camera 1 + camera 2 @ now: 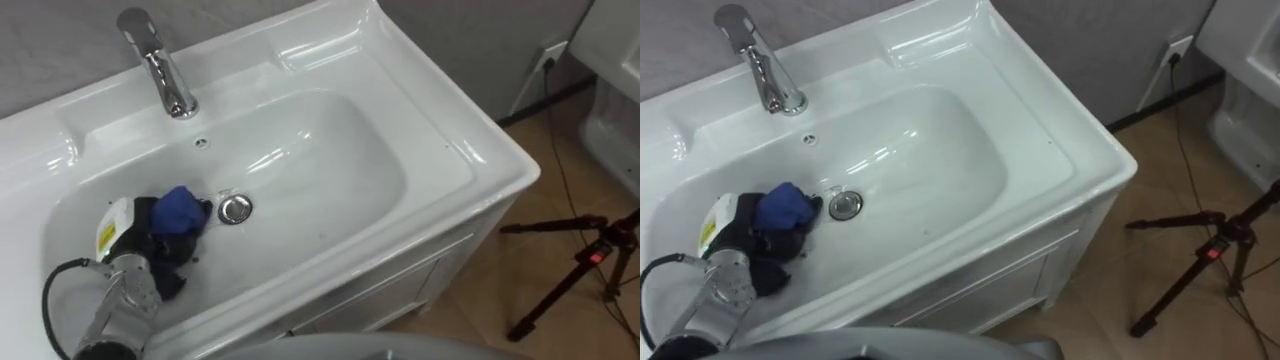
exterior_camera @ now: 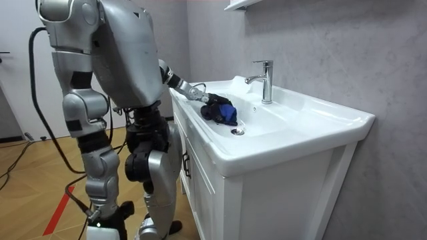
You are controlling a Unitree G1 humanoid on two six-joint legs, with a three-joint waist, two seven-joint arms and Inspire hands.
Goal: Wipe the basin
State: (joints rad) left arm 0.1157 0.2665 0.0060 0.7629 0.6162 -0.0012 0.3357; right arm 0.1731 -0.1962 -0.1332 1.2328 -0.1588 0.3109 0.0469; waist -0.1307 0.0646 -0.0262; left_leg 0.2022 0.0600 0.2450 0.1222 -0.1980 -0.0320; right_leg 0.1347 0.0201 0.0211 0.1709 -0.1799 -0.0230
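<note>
The cloth (image 1: 180, 208) is blue and is lying bunched up on the bottom of the basin (image 1: 330, 150), just to the left of the drain (image 1: 235, 208). The left hand (image 1: 148, 243) is reaching down into the basin and is holding it. The dark fingers (image 1: 165, 228) are curling round the cloth, so the blue lump is sitting at the tips and sticking out toward the drain.

The hand seems to be doing the wiping step. To do it well, I think it should be pressing the cloth flat on the white bottom and sliding it in long, slow rubs, past the drain and over to the wide bare part on the right. It should also be going up the sloping walls. The cloth is in a ball, so it is covering only a small spot at a time.

The tap (image 1: 160, 65) is standing on the back rim, well apart from the cloth. The robot is standing close against the cabinet (image 2: 200, 193) under the basin. A tripod (image 1: 590, 260) is standing on the wood floor to the right.
</note>
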